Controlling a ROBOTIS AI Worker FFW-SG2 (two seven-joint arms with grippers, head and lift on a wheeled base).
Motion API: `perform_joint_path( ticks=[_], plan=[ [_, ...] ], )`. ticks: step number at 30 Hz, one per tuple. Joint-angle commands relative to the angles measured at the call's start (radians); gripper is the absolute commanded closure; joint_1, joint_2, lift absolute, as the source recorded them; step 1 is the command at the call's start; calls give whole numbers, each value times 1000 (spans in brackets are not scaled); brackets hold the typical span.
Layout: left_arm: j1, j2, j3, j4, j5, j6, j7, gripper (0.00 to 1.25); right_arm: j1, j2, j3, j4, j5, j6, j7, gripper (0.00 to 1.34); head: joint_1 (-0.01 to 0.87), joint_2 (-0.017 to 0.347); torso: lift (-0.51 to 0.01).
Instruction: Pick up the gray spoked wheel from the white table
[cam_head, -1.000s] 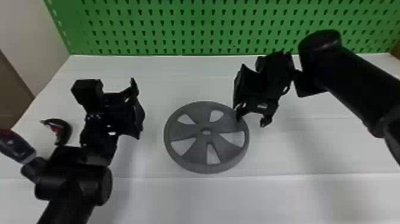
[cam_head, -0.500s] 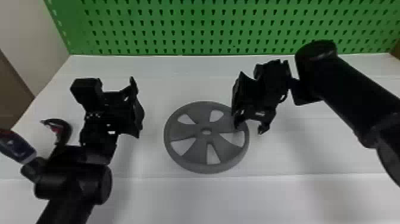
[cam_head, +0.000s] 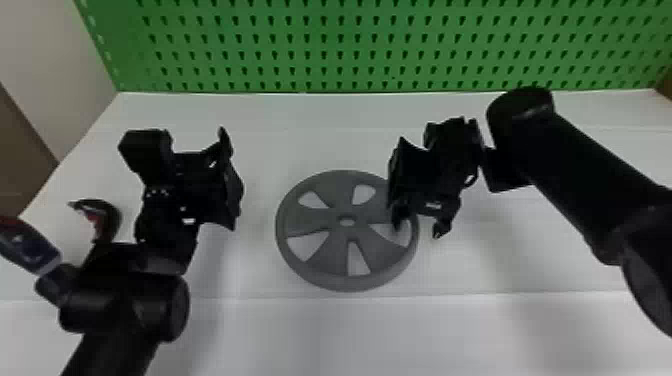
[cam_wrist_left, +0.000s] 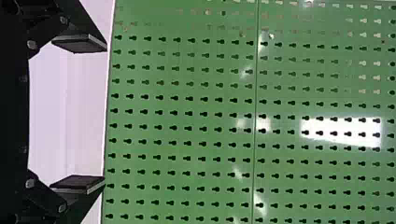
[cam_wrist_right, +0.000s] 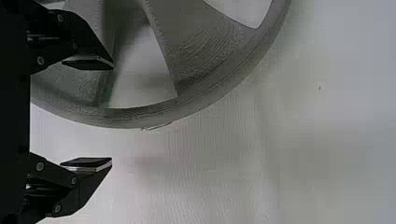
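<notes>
In the head view, the right hand (cam_head: 419, 229) sits lower than before, by the right rim of the wheel (cam_head: 310, 217) on the white worktop (cam_head: 325, 335); the left hand (cam_head: 228, 179) gapes, empty. Left wrist view: glossy pegboard (cam_wrist_left: 187, 135) (keyhole-punched). Right wrist view: spread fingers (cam_wrist_right: 88, 163), nothing gripped, ridged spokes.

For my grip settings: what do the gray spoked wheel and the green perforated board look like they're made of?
The gray spoked wheel looks like matte rigid plastic, possibly 3D-printed: fine, layer-like lines cross its spoke and rim. The green perforated board looks like glossy painted sheet metal, given its bright reflections, though smooth plastic is possible.
</notes>
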Motion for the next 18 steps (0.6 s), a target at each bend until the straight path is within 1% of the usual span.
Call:
perform_joint_path(
  ticks=[1, 5, 18],
  plan=[
    [-3, 0, -4, 0, 1, 0, 2, 265, 6, 3, 0, 0, 4, -14, 0, 521, 806, 44, -98],
    [-6, 0, -9, 0, 2, 0, 6, 265, 9, 6, 1, 0, 5, -24, 1, 521, 806, 44, -98],
    [-9, 0, -13, 0, 4, 0, 12, 265, 15, 3, 21, 0, 5, -31, 1, 521, 806, 44, -98]
  ],
)
